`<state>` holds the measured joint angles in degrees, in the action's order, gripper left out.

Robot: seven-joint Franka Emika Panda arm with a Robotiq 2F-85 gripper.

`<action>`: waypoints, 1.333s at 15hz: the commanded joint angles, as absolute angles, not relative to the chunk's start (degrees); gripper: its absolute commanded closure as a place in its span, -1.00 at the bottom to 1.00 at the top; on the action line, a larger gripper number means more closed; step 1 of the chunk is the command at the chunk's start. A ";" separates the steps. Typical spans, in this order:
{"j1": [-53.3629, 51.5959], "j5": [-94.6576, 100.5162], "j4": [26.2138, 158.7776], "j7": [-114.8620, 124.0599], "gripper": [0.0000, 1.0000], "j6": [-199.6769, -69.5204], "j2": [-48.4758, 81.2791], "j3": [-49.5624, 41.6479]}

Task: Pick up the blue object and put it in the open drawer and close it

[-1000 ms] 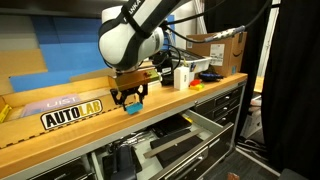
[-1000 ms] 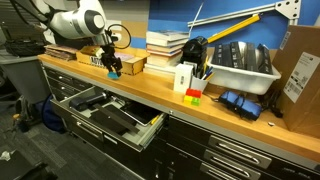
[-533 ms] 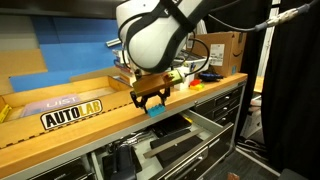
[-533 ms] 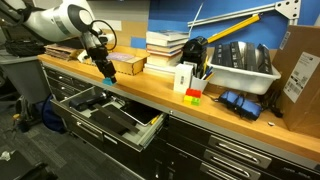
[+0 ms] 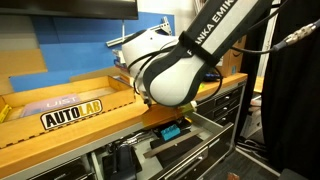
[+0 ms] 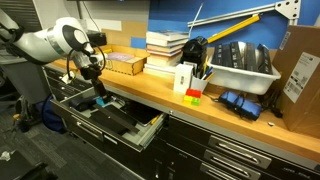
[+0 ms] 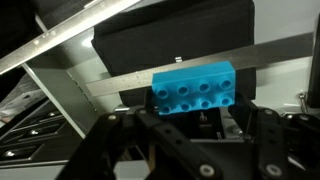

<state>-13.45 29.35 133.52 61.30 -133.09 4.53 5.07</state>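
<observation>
The blue object (image 7: 195, 88) is a small cyan studded block held between my gripper's (image 7: 197, 108) dark fingers, which are shut on it. In both exterior views the gripper (image 5: 168, 127) (image 6: 100, 99) hangs in front of the wooden counter's edge, low over the open drawer (image 5: 200, 143) (image 6: 148, 131). The block shows as a cyan spot at the fingertips (image 5: 170, 131) (image 6: 102, 102). In the wrist view the drawer's pale grey metal side (image 7: 70, 45) and a black tool case (image 7: 170, 35) lie below the block.
On the wooden counter (image 6: 150, 88) are a flat cardboard box (image 6: 125, 65), stacked books (image 6: 165, 44), a white box (image 6: 184, 77), small coloured bricks (image 6: 192, 95), a white bin (image 6: 240, 66) and an AUTOLAB sign (image 5: 72, 115). Closed drawers (image 6: 235, 150) lie beside the open one.
My arm carried the blue block from above the counter, out past its front edge and down over the open drawer. The grip on the block stayed shut.
</observation>
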 commanded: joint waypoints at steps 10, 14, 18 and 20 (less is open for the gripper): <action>-13.51 25.70 133.71 62.45 -1.00 -133.28 7.07 6.75; -13.02 23.09 135.45 61.41 -1.00 -125.91 2.01 6.97; -12.11 17.80 137.70 57.21 -1.00 -120.37 -1.87 7.63; -11.64 13.45 139.63 53.34 -1.00 -120.15 -3.25 7.58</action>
<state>-13.20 18.72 136.09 58.73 -120.93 0.67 6.77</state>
